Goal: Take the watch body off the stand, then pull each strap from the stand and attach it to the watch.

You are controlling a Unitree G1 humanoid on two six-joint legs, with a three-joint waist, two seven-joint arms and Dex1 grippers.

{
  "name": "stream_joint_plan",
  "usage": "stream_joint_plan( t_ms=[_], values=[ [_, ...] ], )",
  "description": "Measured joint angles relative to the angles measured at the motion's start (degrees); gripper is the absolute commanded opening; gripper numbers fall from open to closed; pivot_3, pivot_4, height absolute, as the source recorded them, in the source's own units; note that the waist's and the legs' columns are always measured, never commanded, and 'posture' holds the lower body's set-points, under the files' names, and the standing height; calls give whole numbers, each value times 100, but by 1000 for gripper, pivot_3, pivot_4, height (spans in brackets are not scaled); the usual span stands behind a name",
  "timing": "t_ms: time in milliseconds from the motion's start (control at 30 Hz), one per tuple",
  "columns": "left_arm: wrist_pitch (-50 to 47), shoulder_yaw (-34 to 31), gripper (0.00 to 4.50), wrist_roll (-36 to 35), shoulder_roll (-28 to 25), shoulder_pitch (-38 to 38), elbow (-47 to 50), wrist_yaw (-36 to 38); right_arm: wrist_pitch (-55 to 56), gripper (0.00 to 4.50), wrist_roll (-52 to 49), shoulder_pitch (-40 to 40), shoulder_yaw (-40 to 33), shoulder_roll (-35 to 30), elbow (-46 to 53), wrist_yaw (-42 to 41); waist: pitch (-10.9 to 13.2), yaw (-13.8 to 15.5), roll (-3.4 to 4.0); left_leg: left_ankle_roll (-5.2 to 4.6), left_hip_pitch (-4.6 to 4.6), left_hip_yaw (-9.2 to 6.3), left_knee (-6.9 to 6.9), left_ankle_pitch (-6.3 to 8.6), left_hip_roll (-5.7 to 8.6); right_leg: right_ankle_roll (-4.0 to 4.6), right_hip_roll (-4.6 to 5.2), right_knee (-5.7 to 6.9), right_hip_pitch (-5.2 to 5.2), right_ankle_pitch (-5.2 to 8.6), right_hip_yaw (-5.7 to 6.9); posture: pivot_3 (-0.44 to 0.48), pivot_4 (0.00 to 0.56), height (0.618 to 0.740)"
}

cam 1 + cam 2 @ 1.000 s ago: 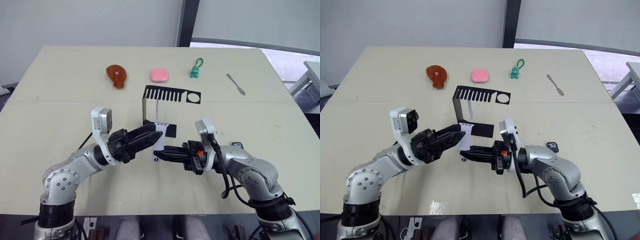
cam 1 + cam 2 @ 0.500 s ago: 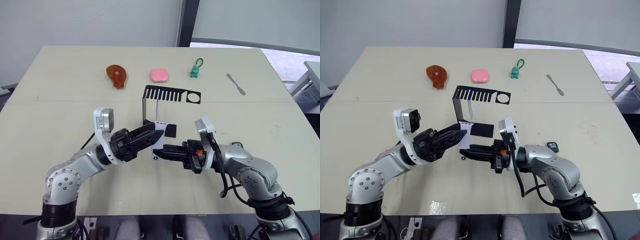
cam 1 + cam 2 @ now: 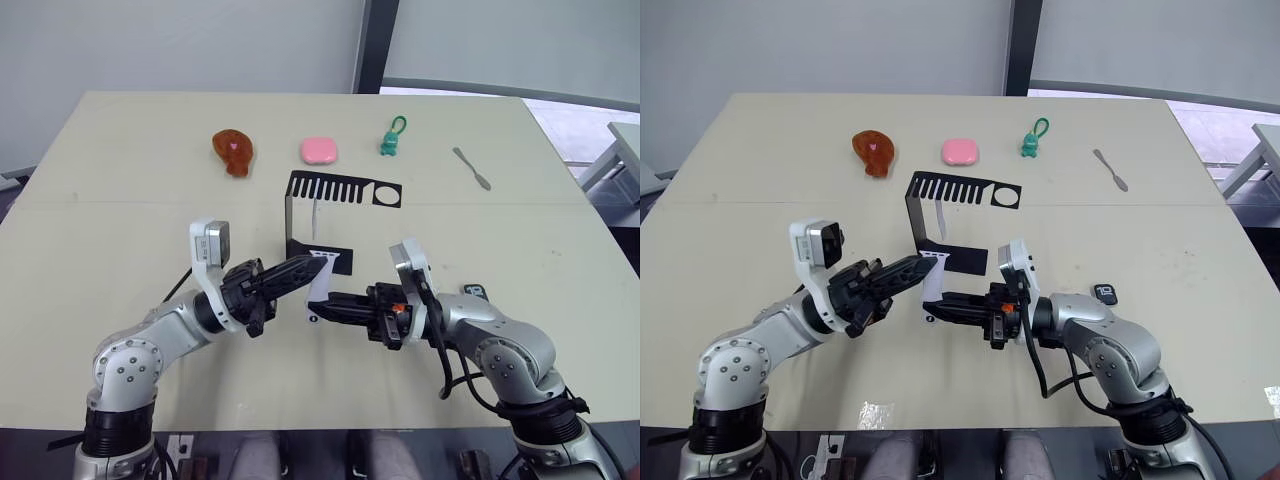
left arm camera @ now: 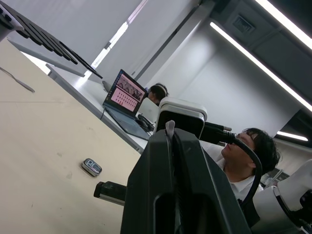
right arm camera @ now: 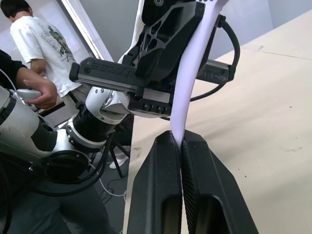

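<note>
Nearest on the pale beige table (image 3: 120,240), the two black two-fingered grippers are met tip to tip over one narrow pale lavender-grey silicone strap (image 5: 191,80). The right gripper (image 3: 322,302) is seen clenched on the lower end of that strap, its two fingers pressed together with the band pinched between them in the right wrist view. The left gripper (image 3: 318,264) is closed on the upper end of the same strap, a pale tip being visible between its fingers in the left wrist view (image 4: 169,127).

Just beyond the grippers, the black bent-metal stand (image 3: 292,212) with a comb-like slotted top is found, and a second thin pale strap (image 3: 314,216) is seen hanging upright under the slotted bar.

Just beyond the right arm's forearm, the small black rounded-square watch body (image 3: 474,291) is laid flat on the table, well apart from the stand and with no strap on it.

Farther off, a row of things is set across the table: a brown drumstick-shaped toy (image 3: 233,151), a pink rounded soap-like block (image 3: 318,150), a small green figure with a loop (image 3: 391,138) and a grey metal spatula (image 3: 471,168).
</note>
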State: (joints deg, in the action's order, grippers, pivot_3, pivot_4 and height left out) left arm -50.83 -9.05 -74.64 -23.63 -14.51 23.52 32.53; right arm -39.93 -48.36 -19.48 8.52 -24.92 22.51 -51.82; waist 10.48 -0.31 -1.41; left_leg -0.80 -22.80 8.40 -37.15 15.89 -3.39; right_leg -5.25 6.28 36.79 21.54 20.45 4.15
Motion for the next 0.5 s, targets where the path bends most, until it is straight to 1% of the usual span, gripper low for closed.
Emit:
stream_joint_plan(
  t_ms=[500],
  values=[
    [-35,19,33,-18,-95,65,0,131,7,0,125,38,6,0,0,-100,0,0,0,0,-1,0,2,0,0,0,0,-4,1,0,0,0,150,740]
  ],
)
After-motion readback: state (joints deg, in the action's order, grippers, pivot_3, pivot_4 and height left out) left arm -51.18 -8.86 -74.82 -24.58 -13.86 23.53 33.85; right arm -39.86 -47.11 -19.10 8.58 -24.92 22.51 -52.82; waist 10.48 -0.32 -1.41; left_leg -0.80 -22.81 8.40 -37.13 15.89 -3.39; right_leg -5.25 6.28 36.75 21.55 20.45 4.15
